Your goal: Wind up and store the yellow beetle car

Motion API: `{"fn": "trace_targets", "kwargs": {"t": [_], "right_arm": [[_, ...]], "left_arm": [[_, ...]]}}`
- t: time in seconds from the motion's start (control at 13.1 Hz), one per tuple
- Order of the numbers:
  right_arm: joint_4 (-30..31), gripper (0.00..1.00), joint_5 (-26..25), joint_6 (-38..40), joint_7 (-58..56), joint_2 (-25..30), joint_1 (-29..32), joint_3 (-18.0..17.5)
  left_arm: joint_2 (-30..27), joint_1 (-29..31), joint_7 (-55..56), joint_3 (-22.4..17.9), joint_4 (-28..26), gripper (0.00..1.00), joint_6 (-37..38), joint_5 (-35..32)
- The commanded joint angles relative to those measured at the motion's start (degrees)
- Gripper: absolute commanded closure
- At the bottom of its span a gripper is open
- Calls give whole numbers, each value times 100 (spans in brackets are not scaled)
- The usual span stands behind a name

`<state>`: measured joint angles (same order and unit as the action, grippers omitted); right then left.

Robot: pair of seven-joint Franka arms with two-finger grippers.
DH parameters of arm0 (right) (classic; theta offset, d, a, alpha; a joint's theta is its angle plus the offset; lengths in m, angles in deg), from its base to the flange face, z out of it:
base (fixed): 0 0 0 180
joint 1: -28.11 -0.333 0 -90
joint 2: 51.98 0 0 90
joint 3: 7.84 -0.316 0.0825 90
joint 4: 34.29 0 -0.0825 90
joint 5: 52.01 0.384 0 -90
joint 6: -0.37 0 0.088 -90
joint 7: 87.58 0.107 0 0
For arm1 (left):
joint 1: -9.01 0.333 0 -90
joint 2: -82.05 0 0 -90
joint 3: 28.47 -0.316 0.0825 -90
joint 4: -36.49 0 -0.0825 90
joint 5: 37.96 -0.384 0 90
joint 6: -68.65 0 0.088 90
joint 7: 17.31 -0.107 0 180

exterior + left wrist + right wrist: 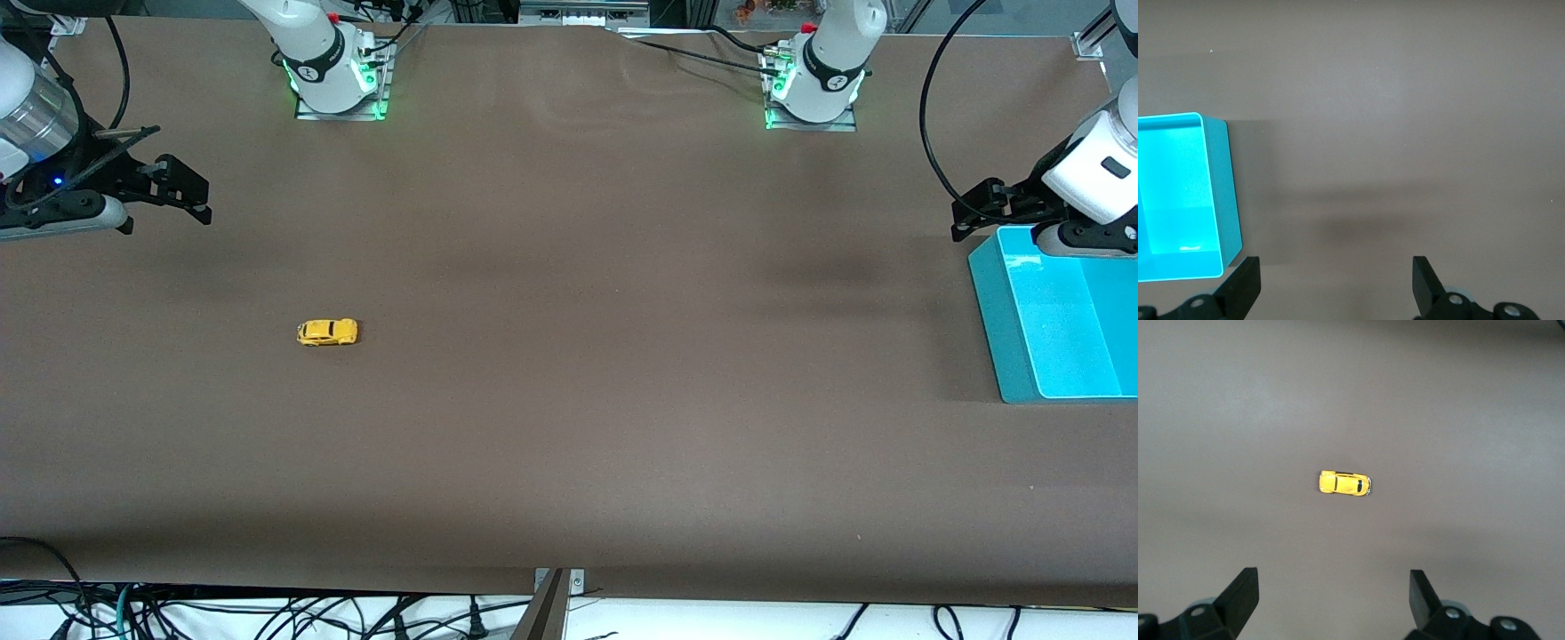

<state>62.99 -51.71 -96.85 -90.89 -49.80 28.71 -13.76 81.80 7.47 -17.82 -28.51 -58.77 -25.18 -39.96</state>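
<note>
Yellow beetle-shaped toy car [327, 332] sits untouched on brown tabletop [569, 400]; right end effector [182, 191], fingers spread, should descend squarely, pinching its sides; left end effector [982, 209], also spread, waits above tabletop beside turquoise plastic bin [1005, 338].

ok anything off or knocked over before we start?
Nothing stands out. The yellow beetle car sits upright on its wheels on the table, the teal bin stands level, and both the left gripper and right gripper wait open.

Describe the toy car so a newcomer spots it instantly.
Start at the brown table and look toward the right arm's end, away from the turquoise bin at the left arm's end. The yellow beetle car sits alone on the bare surface: tiny, rounded, bright yellow, dark windows.
</note>
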Motion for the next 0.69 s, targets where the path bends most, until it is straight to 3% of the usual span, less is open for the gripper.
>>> {"fn": "trace_targets", "kwargs": {"t": [0.0,0.61], "right_arm": [[-138,0,111,211,119,-16,-17,21],[-147,0,111,212,84,-16,-17,12]], "left_arm": [[78,23,34,13,193,0,137,77],[78,23,25,4,193,0,145,77]]}}
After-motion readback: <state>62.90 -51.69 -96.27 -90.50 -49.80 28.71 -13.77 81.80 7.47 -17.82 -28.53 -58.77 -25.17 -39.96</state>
